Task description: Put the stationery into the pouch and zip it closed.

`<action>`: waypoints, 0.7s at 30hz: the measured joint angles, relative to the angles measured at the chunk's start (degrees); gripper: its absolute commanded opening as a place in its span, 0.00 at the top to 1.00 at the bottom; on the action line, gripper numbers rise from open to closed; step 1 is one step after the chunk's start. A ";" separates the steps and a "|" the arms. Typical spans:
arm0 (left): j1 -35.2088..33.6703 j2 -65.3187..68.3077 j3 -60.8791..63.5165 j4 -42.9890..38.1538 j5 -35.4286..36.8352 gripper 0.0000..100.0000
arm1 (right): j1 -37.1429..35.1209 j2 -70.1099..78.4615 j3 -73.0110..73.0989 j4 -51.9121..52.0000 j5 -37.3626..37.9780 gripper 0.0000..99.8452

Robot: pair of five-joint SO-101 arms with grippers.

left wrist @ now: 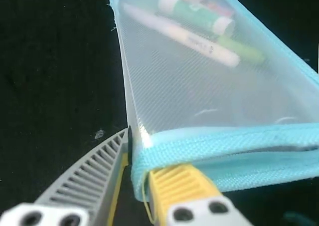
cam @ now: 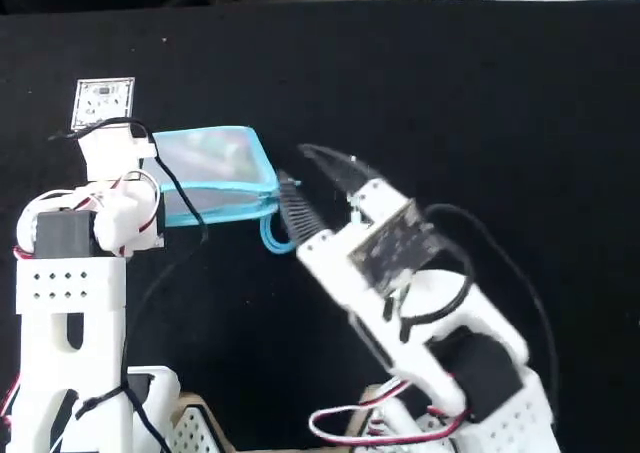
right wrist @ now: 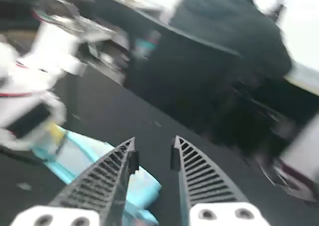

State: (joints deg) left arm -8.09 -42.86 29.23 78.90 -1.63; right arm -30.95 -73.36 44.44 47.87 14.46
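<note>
Left gripper (left wrist: 138, 153) clamps the pouch (left wrist: 209, 96) by a corner of its band (left wrist: 234, 138). Pouch is held above the table (cam: 450, 103), stationery (left wrist: 199, 29) inside. Likely light, floppy mesh: grip the stiffer band, not the mesh. Right gripper (cam: 290, 165) hovers slightly open at the pouch's other end.

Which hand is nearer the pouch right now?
Left. The left hand is shut on a corner of the pouch; the right hand hangs slightly open by its opposite end.
</note>
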 measured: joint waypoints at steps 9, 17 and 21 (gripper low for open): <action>0.00 0.00 0.00 0.00 0.00 0.97 | 13.80 7.21 -1.85 3.69 -10.29 0.90; 0.00 0.00 0.00 0.00 0.00 0.97 | 19.60 34.73 -8.88 3.69 -20.75 0.90; 0.00 0.00 0.00 0.00 0.00 0.97 | 19.69 50.11 -14.51 3.69 -21.27 0.90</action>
State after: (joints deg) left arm -8.09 -42.86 29.23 78.90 -1.63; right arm -11.25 -23.25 29.93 51.56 -6.81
